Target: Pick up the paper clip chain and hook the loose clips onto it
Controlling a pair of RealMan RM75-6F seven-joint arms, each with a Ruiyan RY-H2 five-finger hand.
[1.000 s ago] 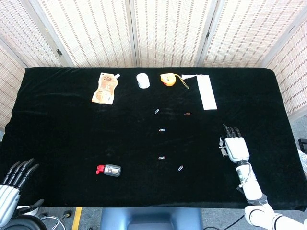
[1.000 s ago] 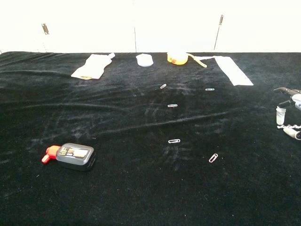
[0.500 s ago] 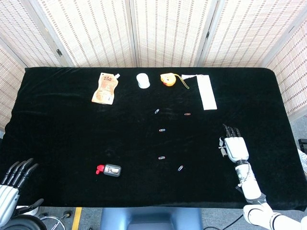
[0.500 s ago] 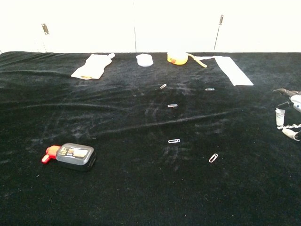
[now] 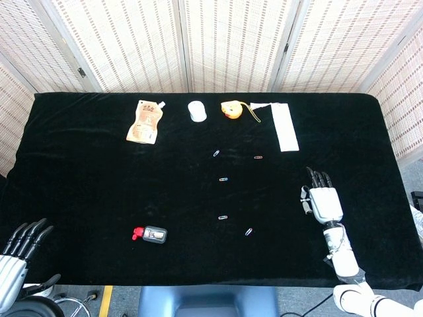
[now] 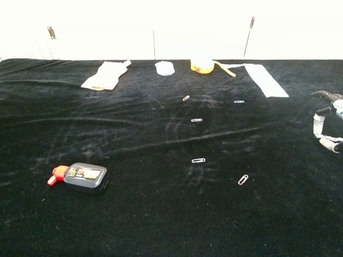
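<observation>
Several small paper clips lie scattered on the black table (image 5: 79, 185), each apart from the others: one (image 5: 216, 153) and another (image 5: 258, 158) further back, one (image 5: 224, 179) in the middle, and two nearer the front (image 5: 223, 216) (image 5: 248, 232). None of them are linked. My right hand (image 5: 323, 198) hovers open over the right side of the table, fingers stretched out, well right of the clips. The chest view shows only its edge (image 6: 327, 126). My left hand (image 5: 20, 247) hangs open off the front left corner, holding nothing.
Along the back stand a tan pouch (image 5: 145, 121), a white cap (image 5: 196, 111), a yellow duck toy (image 5: 231, 109) and a white strip (image 5: 285, 127). A small dark bottle with a red cap (image 5: 151, 234) lies at the front left.
My right hand has shifted slightly away from me and risen a little in the chest view. My left hand has not moved. The clips have not moved.
</observation>
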